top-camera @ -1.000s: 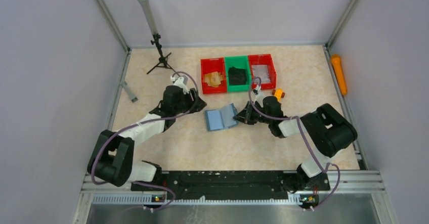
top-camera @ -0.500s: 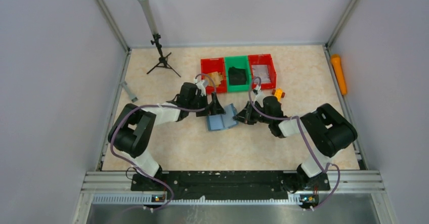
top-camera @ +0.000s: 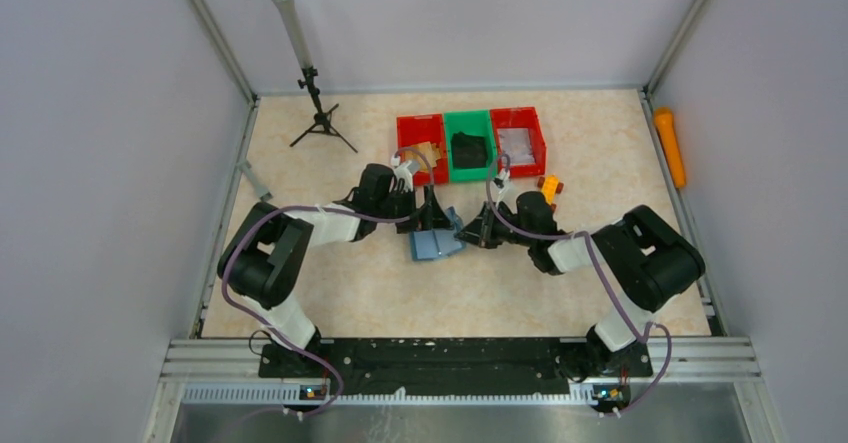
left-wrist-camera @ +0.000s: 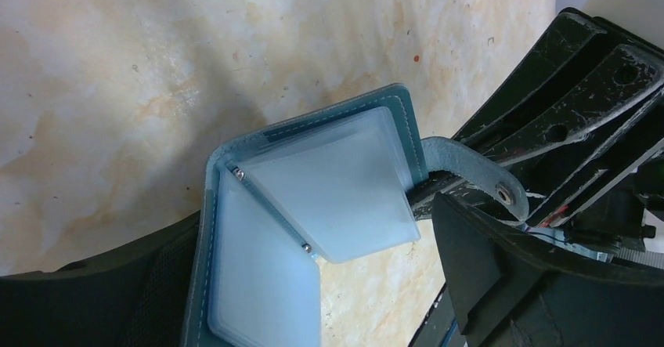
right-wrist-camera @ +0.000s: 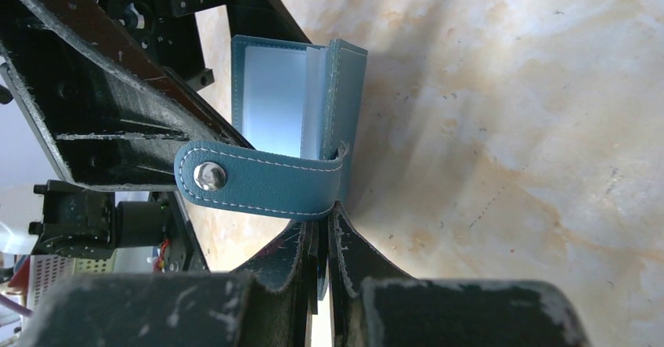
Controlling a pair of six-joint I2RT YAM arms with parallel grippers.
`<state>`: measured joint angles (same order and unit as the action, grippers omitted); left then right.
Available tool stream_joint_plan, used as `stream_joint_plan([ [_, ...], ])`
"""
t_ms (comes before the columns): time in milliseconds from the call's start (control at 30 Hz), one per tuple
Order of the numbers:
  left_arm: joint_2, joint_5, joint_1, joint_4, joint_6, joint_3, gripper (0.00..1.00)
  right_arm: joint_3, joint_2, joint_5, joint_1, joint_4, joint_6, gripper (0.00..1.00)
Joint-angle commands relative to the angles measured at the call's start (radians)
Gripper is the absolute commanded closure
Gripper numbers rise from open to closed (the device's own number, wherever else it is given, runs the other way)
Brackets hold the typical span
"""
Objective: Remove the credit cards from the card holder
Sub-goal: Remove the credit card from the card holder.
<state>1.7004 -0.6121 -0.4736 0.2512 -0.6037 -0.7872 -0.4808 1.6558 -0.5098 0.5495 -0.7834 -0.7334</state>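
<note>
— Card holder (top-camera: pixel 435 243): where is it?
— On the marbled table (top-camera: pixel 400 293), half open between the two arms.
— Left gripper (top-camera: pixel 428 215)?
— Jaws spread wide, one either side of the holder's pale inner sleeves (left-wrist-camera: pixel 329 182).
— Right gripper (right-wrist-camera: pixel 327 225)?
— Clamped tight on the cover's edge, just below the snap-stud closure tab (right-wrist-camera: pixel 250 181).

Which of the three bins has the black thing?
The green bin, middle of the row: a black lump lies in it. The left red bin holds tan pieces, the right red bin something pale.
</note>
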Motion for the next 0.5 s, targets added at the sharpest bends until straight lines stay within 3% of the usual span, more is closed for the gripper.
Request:
stream_joint_plan([
  [0, 0.006, -0.035, -0.006, 0.061, -0.001, -0.020, 0.01, -0.027, -0.029, -0.036, 0.021, -0.101, 0.015, 0.99],
  [467, 0.039, -0.006, -0.006, -0.011, 0.015, -0.056, 0.19, -0.006, -0.039, -0.097, 0.031, -0.204, -0.003, 0.96],
])
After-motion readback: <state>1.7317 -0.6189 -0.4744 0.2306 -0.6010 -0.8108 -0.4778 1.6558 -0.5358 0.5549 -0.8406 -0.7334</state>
